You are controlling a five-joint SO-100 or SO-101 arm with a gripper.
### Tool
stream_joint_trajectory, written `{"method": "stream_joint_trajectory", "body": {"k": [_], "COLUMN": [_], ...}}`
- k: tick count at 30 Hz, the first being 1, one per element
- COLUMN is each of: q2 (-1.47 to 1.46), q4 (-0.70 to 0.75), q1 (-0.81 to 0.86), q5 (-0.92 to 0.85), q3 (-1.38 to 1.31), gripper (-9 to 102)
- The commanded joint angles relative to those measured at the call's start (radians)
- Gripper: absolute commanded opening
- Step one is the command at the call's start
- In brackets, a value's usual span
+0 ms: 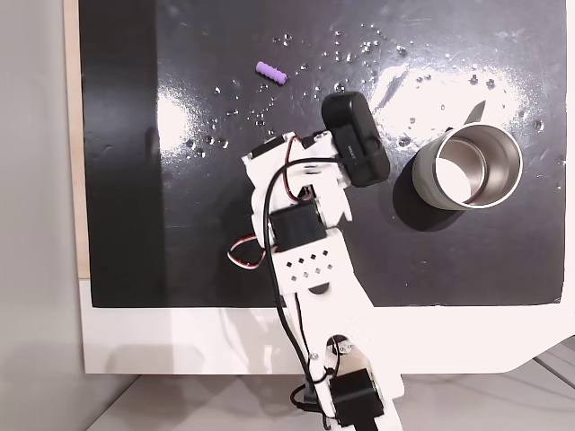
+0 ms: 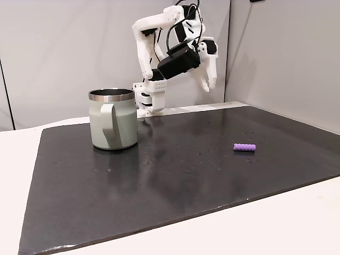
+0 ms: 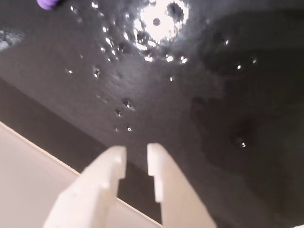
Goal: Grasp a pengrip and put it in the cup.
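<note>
white arm (image 1: pixel 310 260), blk servos, red/blk cables

No text or label can be read

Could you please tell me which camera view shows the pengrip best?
The low, side-on fixed view: the pengrip lies whole and sharp on the black mat, its ribs visible. The top-down fixed view shows it whole but smaller; the wrist view catches a blurred purple edge.
</note>
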Motion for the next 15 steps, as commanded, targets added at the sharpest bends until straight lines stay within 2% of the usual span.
{"method": "stream_joint_trajectory", "body": {"k": [1, 8, 15], "q2": [-0.095, -0.359, -0.617], "q4": [0.034, 0.126, 0.23], "q1": [-0.048, -0.089, -0.077], "q5": [0.055, 0.17, 0.207], "q3": [-0.144, -0.365, -0.644], "gripper": [2, 2, 2]}}
